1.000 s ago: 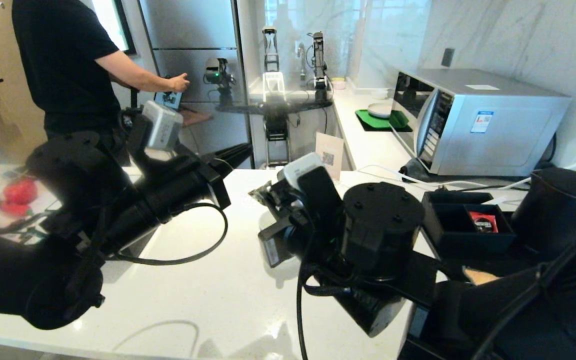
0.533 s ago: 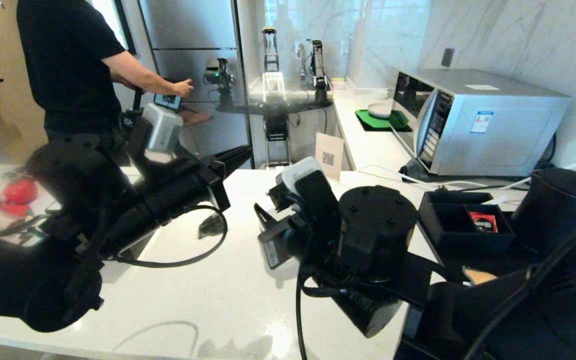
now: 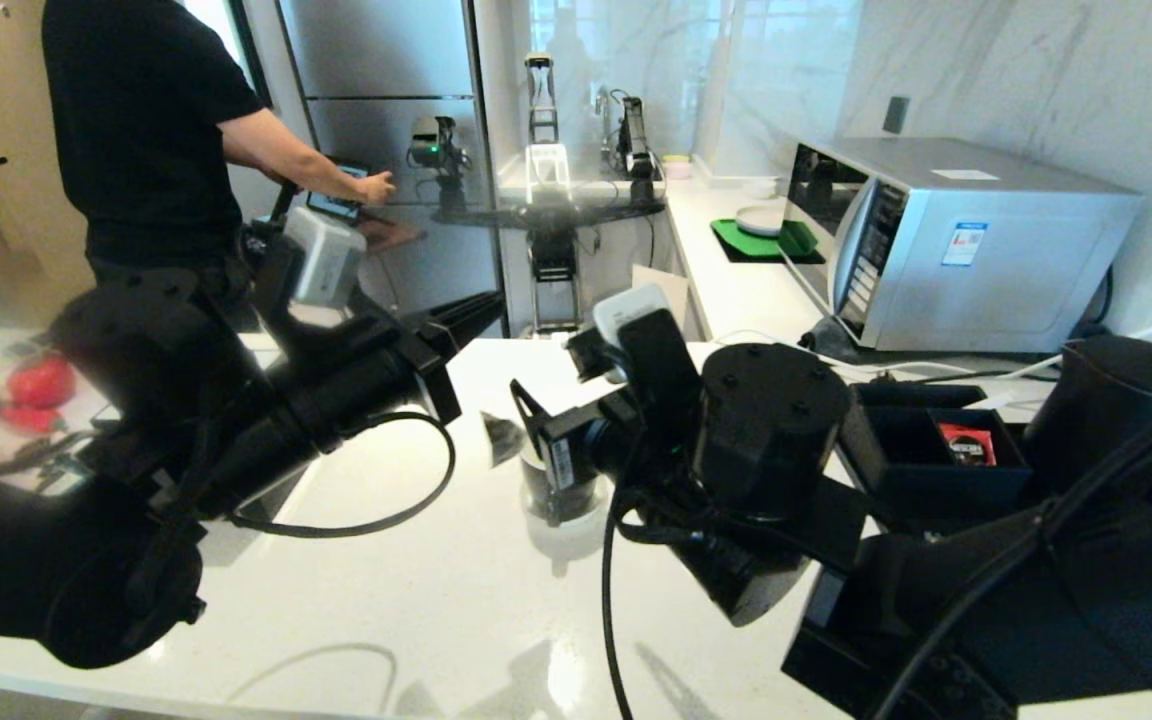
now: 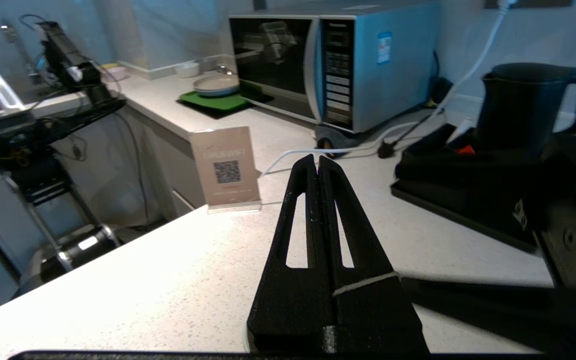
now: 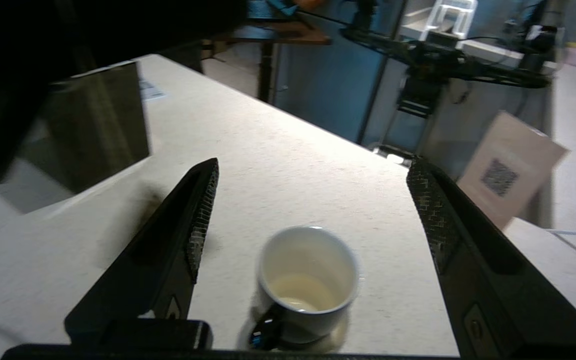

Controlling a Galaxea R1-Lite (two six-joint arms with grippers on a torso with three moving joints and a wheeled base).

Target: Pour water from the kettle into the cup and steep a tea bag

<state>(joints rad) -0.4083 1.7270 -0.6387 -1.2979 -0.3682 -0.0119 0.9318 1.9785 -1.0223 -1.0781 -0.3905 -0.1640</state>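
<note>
The cup (image 5: 308, 280), white inside with a little pale liquid at the bottom, stands on the white counter (image 3: 416, 600). My right gripper (image 5: 313, 167) hovers open just above it, one finger on either side and nothing between them. In the head view the cup (image 3: 551, 495) is half hidden under the right gripper (image 3: 526, 430). A grey tea bag shows in the head view; it is the dark blur beside one finger. The black kettle (image 3: 1106, 410) (image 4: 518, 110) stands at the far right. My left gripper (image 4: 318, 162) (image 3: 481, 305) is shut and held level above the counter.
A black tray (image 3: 936, 470) holding a red sachet (image 3: 966, 442) sits next to the kettle, with a microwave (image 3: 956, 240) behind. A QR card (image 4: 225, 167) stands at the counter's far edge, a black tissue box (image 5: 93, 125) to the left. A person (image 3: 136, 130) stands back left.
My right gripper went from shut to open and shifted up and toward the back. The small greyish thing at its tips a second ago is gone from them. The left arm stayed still.
</note>
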